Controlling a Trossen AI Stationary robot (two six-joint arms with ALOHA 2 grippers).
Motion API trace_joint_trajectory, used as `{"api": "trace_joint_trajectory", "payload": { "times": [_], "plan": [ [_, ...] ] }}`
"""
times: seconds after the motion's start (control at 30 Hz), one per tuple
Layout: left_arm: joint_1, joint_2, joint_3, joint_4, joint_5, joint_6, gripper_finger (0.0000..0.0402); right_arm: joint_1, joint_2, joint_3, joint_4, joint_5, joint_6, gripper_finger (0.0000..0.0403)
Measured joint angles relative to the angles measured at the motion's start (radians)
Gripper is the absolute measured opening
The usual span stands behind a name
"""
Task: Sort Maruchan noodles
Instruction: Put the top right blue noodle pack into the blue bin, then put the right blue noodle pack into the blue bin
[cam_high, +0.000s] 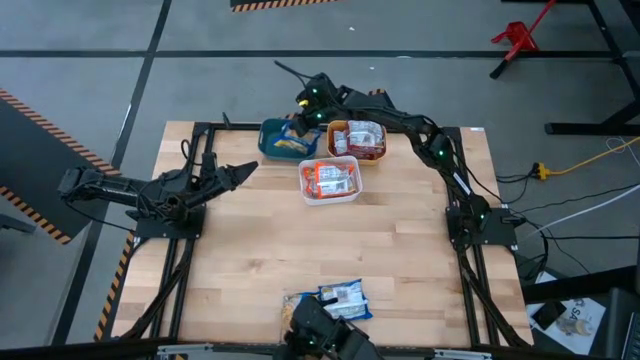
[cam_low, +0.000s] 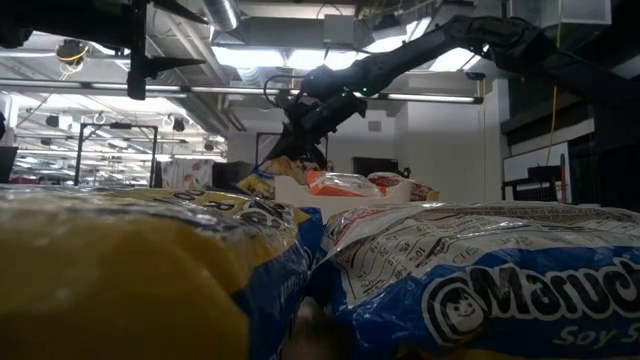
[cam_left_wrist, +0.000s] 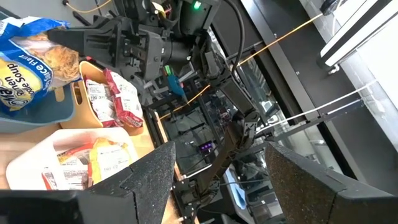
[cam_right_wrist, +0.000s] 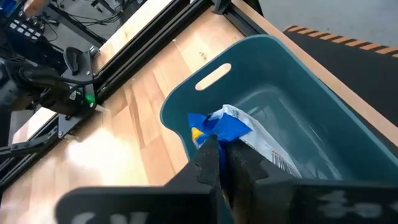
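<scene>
at the near edge of the wooden table (cam_high: 400, 260), right in front of the low camera, lie 2 blue-yellow noodle packets (cam_high: 338, 298) side by side and touching, one showing its yellow and blue face, the other its white back with the brand print.

farther in, near the middle of the table, stands the white bin (cam_high: 329, 180) with orange-red packets (cam_high: 331, 178) lying in it. just behind it and to the right is the orange bin (cam_high: 358, 140), holding maroon-white packets (cam_high: 365, 137). beside that, to the left, is the teal bin (cam_high: 284, 139), with 1 blue-yellow packet (cam_right_wrist: 233, 127) in it.

the left gripper (cam_high: 240, 171) hangs over the left side of the table, well apart from the bins, pointing toward them; its jaws stand wide apart with nothing between them.

the right arm reaches from the right side across the back of the table, and the right gripper (cam_right_wrist: 219, 155) is over the teal bin. its jaws are pressed together, pinching the blue corner of the blue-yellow packet, whose far end lies down inside the bin against the wall.
</scene>
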Motion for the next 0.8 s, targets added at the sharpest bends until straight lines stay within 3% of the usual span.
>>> {"api": "trace_joint_trajectory", "payload": {
  "times": [0.13,0.37,0.53,0.67,0.8],
  "plan": [
    [0.0,0.0,0.0,-0.01,0.0,0.0,0.0244,0.0,0.0,0.0,-0.003,0.009,-0.035,0.0047],
    [0.0,0.0,0.0,-0.016,0.0,0.006,0.0244,0.0,0.0,0.0,0.0,0.097,-0.051,0.016],
    [0.0,0.0,0.0,-0.101,0.012,0.009,0.0244,-0.001,-0.037,-0.002,-0.044,-0.034,-0.05,0.0197],
    [0.0,0.0,0.0,-0.183,0.125,0.01,0.0244,0.01,-0.134,0.0,-0.234,-0.105,-0.046,0.0196],
    [0.0,0.009,0.0,-0.249,0.335,0.052,0.0244,0.095,-0.223,0.0,-0.566,-0.014,-0.15,0.0188]
  ]
}}
